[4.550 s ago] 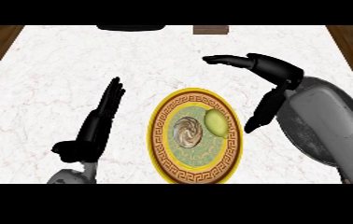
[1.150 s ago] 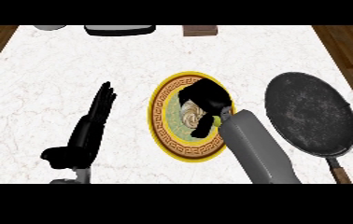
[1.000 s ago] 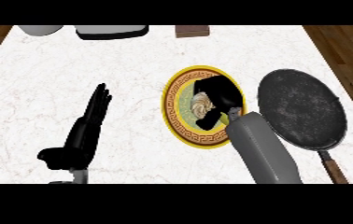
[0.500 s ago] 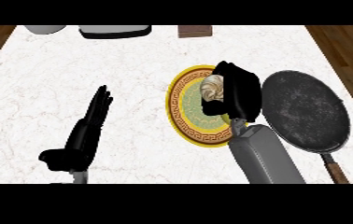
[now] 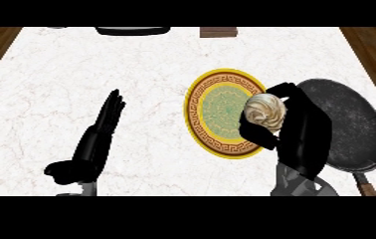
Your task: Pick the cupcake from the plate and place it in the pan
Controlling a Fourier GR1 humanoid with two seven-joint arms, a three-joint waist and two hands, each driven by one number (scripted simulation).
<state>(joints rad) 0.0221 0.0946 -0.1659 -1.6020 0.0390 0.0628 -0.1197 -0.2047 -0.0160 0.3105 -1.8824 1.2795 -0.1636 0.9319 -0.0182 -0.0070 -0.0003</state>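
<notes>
I see a white marbled table (image 5: pixel 147 63) carrying a gold-rimmed plate (image 5: pixel 213 108) right of centre. Just beside it, at the right edge, lies a dark pan (image 5: pixel 341 118). Two dark items sit at the far edge.

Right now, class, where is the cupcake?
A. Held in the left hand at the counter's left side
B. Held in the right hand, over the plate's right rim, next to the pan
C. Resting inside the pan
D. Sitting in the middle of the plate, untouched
B: the right hand curls round the cupcake above the right rim of the plate, beside the pan, while the left hand rests open at the left.
</notes>
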